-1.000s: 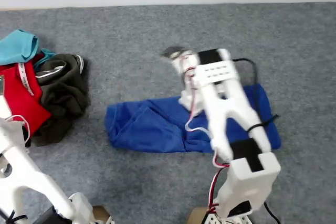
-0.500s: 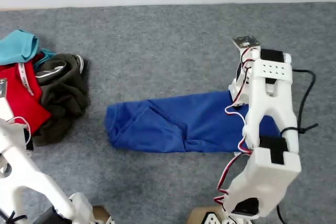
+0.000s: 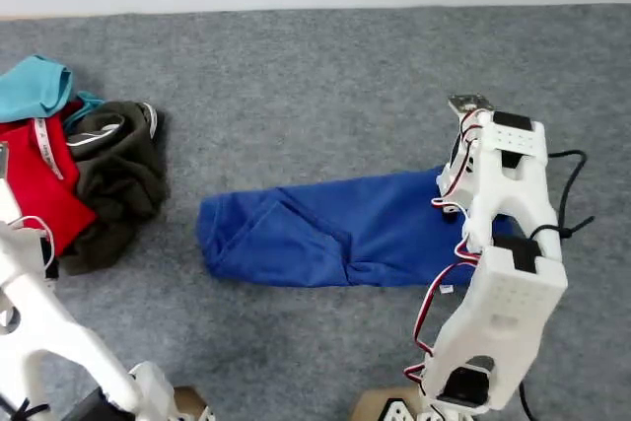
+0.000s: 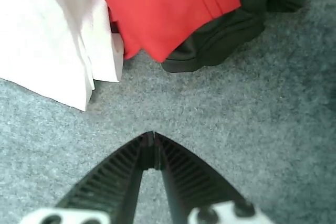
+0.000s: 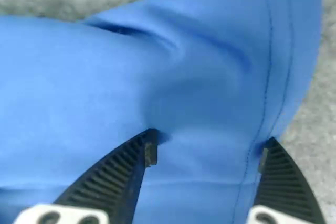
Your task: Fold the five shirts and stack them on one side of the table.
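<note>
A blue shirt lies folded into a long strip across the middle of the grey table. My right gripper stands open just over the shirt's right end, its fingers straddling a stitched hem; the right arm covers that end in the high view. A heap of shirts at the far left holds a teal one, a red one and a dark olive one. My left gripper is shut over bare carpet near the red shirt, the dark shirt and a white shirt.
The grey carpeted table runs to a white wall at the back. The left arm's white body stands at the front left corner. Bare carpet stretches behind the blue shirt and between it and the heap.
The right arm has swung from the middle of the blue shirt to its right end and come down over it. The shirt lies as it did before. The left arm has kept still.
</note>
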Tool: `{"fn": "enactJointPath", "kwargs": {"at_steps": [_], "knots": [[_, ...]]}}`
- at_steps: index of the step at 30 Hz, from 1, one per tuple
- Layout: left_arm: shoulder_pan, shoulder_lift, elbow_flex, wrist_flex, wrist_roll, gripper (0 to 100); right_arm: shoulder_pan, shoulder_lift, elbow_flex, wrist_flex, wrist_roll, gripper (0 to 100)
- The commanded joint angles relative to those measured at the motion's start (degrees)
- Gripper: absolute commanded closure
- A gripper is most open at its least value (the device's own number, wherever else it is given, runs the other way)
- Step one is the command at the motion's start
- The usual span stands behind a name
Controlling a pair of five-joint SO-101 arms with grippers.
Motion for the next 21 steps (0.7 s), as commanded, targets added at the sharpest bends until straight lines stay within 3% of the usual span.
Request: {"fn": "enactJointPath", "kwargs": {"at_steps": [1, 6, 13, 21], "knots": [[0.18, -1.58, -2.07, 0.18, -0.35, 99, 0.75, 1.19, -2.81, -1.54, -1.93, 68.4], [0.18, -1.58, -2.07, 0.18, -0.35, 99, 0.48, 2.86, -2.81, -0.84, -1.67, 70.2], [2.9, -1.67, -2.07, 0.18, -0.35, 99, 0.75, 2.86, -2.81, -0.84, -1.58, 96.2], [5.71, -1.93, -2.07, 0.18, -0.26, 99, 1.19, 1.8, -2.81, -0.84, -1.49, 99.0]]}}
